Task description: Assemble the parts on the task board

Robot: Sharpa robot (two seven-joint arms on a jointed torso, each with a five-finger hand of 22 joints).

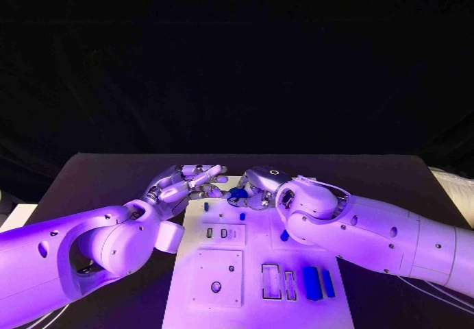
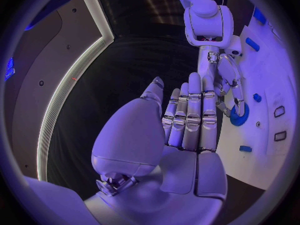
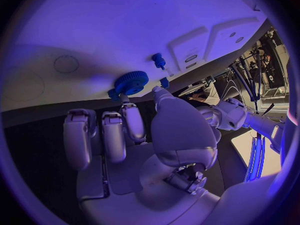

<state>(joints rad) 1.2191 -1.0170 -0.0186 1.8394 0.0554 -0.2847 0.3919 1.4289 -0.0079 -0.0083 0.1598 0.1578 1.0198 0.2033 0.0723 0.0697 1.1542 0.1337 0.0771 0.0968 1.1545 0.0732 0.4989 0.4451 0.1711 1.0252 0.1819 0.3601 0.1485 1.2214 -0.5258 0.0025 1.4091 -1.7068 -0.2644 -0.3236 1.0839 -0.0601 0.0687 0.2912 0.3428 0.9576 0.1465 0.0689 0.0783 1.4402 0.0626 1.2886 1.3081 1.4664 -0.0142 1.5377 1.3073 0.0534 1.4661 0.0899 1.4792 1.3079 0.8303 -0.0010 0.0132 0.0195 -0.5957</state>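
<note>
Fingers of the left hand [image 1: 183, 184] lie straight and side by side, thumb apart from them and nothing in the palm; the left wrist view shows this plainly. It hovers over the black counter [image 1: 109, 178] at about ten o'clock from the middle of the white rectangular task board [image 1: 252, 301], its tips reaching toward the board's far edge.

Just to its right, at roughly twelve o'clock on the board, sits the small blue toothed gear [image 1: 237, 194]. The right hand [image 1: 259, 188] is letting go of this gear, its thumb clear of it, as the right wrist view shows, while its other fingers are curled beside it. The two hands nearly meet over the gear.

Close by the gear a short blue peg [image 3: 159, 60] stands upright in the board. Farther toward the board's centre is a square raised plate with small slots [image 1: 225, 233]. At about five o'clock two long blue bars [image 1: 317, 282] lie side by side, just right of two dark rectangular slots [image 1: 277, 282]. At seven o'clock a larger square plate with round holes [image 1: 216, 277] lies flat.
</note>
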